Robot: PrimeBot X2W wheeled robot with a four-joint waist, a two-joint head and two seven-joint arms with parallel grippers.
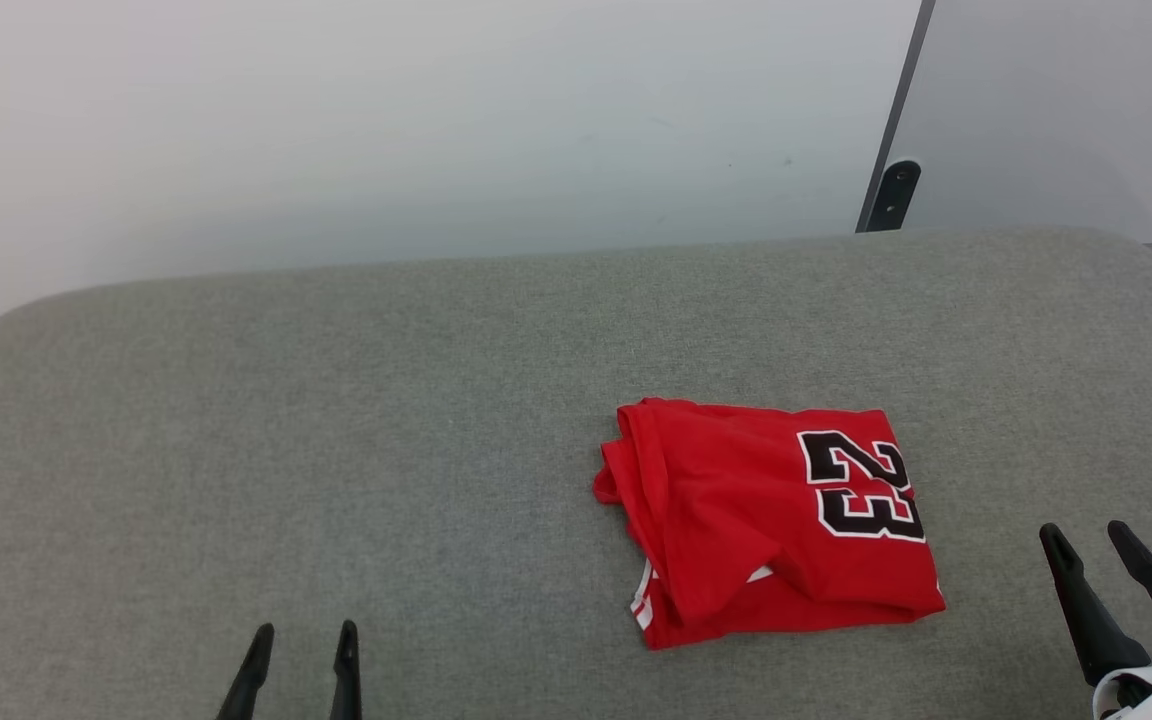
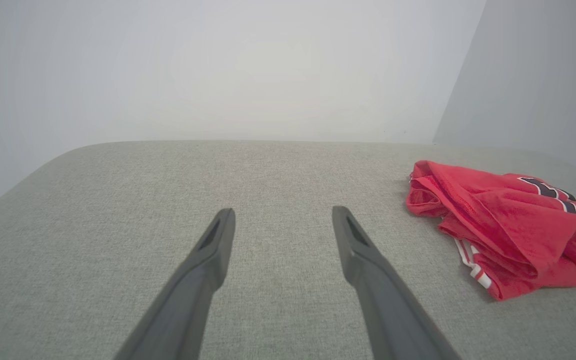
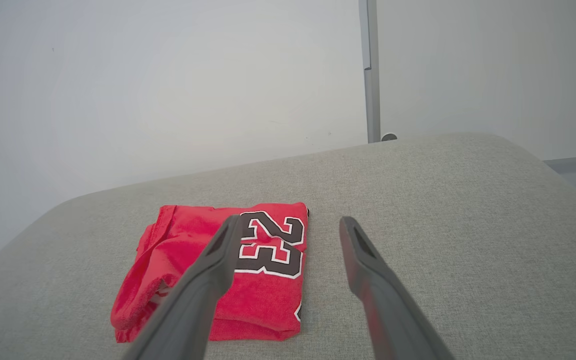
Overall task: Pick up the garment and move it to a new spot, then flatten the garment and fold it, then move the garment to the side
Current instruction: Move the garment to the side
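Lying btwn left end effector [image 1: 306, 628], right end effector [image 1: 1084, 528], nearer right: garment [image 1: 776, 520]; both spread, empty

We see a grey cloth-covered bench [image 1: 336, 450] with rounded far corners. On it, at about four o'clock from its middle, lies a folded red shirt [image 1: 766, 520], black "23" facing up, striped trim at its eight o'clock edge.

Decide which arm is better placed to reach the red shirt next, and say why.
Right, probably. The right end effector stands open close beside the shirt; the left end effector, also open, is farther off across the grey cushion.
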